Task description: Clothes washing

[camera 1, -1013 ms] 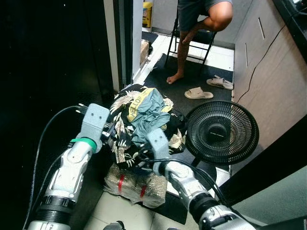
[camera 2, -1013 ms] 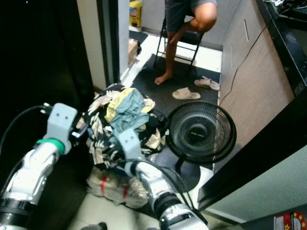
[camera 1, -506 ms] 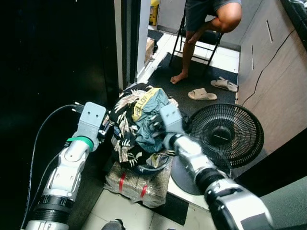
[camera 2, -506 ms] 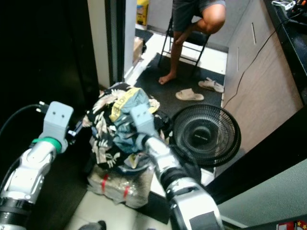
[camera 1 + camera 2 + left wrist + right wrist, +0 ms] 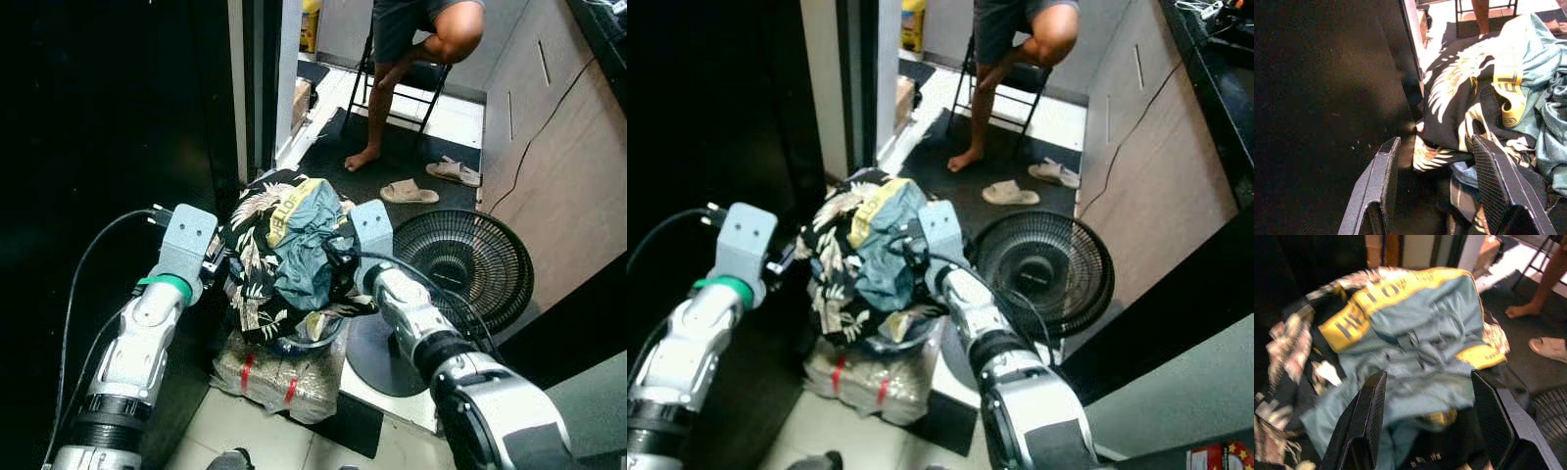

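A heap of clothes (image 5: 294,259) sits piled in a basin (image 5: 312,338) whose rim peeks out under the fabric, and the basin rests on a plastic-wrapped bundle (image 5: 279,377) on the tiled floor (image 5: 245,431), close to the dark doorway edge. On top of the heap lies a teal garment with yellow bands (image 5: 312,240), crumpled over a black shirt with a pale leaf print (image 5: 253,257) that spills down the side nearest the dark wall. The left hand (image 5: 1437,178) is at that dark side of the heap, its two black fingers (image 5: 1382,183) spread apart with the leaf-print shirt lying between them, the fabric not pinched. The right hand (image 5: 1425,423) is at the opposite side of the heap, next to the fan, fingers (image 5: 1364,418) also spread wide, with the teal garment directly ahead of them and nothing clamped. A black floor fan (image 5: 460,269) stands on its round base just beside the heap, tilted face up. Farther off, on a dark mat (image 5: 411,157), a person sits on a folding chair (image 5: 416,83) with one bare foot (image 5: 361,157) on the mat and the other leg crossed over the knee; a pair of pale slippers (image 5: 431,181) lies nearby. Wooden cabinet fronts (image 5: 549,137) run along the right, with a thin cable hanging down them.
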